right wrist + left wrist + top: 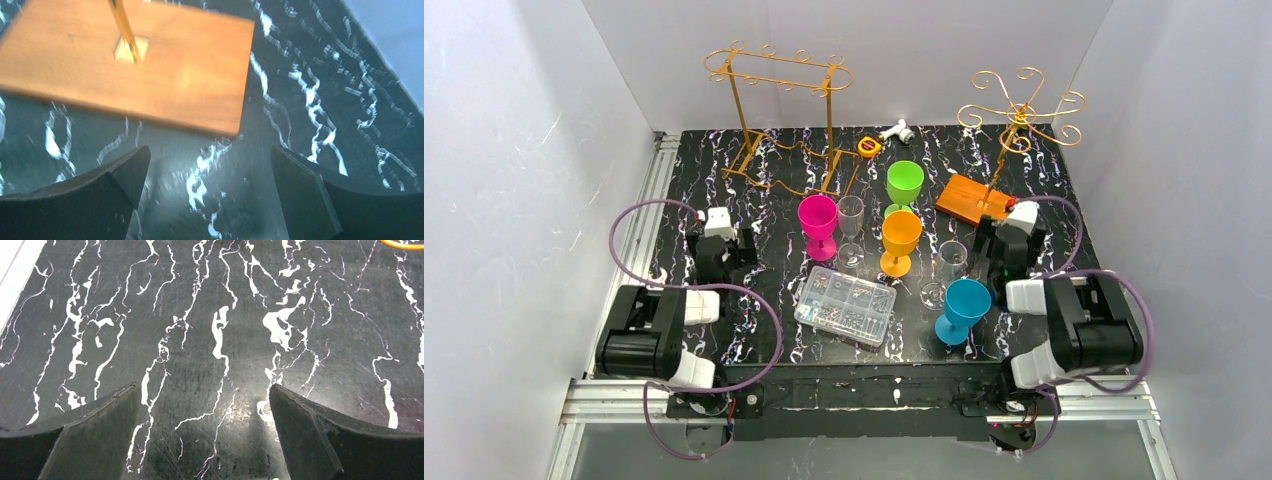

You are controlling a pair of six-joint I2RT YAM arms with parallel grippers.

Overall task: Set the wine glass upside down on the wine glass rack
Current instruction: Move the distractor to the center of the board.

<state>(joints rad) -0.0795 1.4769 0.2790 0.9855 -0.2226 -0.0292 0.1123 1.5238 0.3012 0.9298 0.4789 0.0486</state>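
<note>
Jaws of the black left gripper [203,387] and black right gripper [210,148] stand wide, holding nothing. At the right one's twelve o'clock lies a flat orange wooden rack base [165,75].

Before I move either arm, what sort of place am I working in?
Probably a lab test cell, not a kitchen: plain white walls box in a black marbled table, aluminium rails edge it, and coloured goblets stand like props beside gold racks.

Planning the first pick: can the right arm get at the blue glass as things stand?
Probably yes. The right hand is open and empty, the blue glass stands close on its left, and only a clear glass sits near it, on the far side.
</note>
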